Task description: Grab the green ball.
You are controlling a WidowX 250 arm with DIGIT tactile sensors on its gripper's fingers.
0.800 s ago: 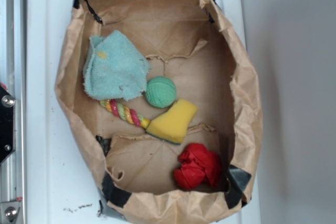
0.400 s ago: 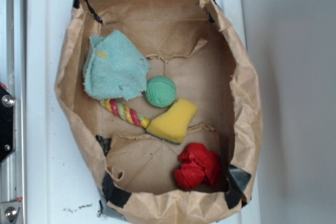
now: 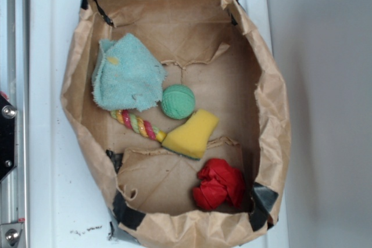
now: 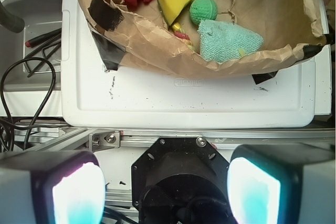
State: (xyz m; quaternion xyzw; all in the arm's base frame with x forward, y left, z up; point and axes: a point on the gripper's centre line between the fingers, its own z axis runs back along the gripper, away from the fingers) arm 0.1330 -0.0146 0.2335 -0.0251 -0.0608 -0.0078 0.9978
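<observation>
The green ball (image 3: pixel 178 101) is small, round and ribbed. It lies on the floor of a brown paper-lined bin (image 3: pixel 267 103), between the pale teal cloth (image 3: pixel 128 74) and the yellow sponge wedge (image 3: pixel 192 133). It also shows in the wrist view (image 4: pixel 203 10), far off at the top. My gripper (image 4: pixel 165 192) is open and empty, its two fingers wide apart over the robot's black base, well outside the bin. It does not show in the exterior view.
A striped rope toy (image 3: pixel 139 125) lies under the cloth's edge, touching the sponge. A red paper wad (image 3: pixel 219 184) sits in the bin's near right corner. The bin stands on a white lid (image 4: pixel 189 98). Black cables (image 4: pixel 21 93) lie left of the base.
</observation>
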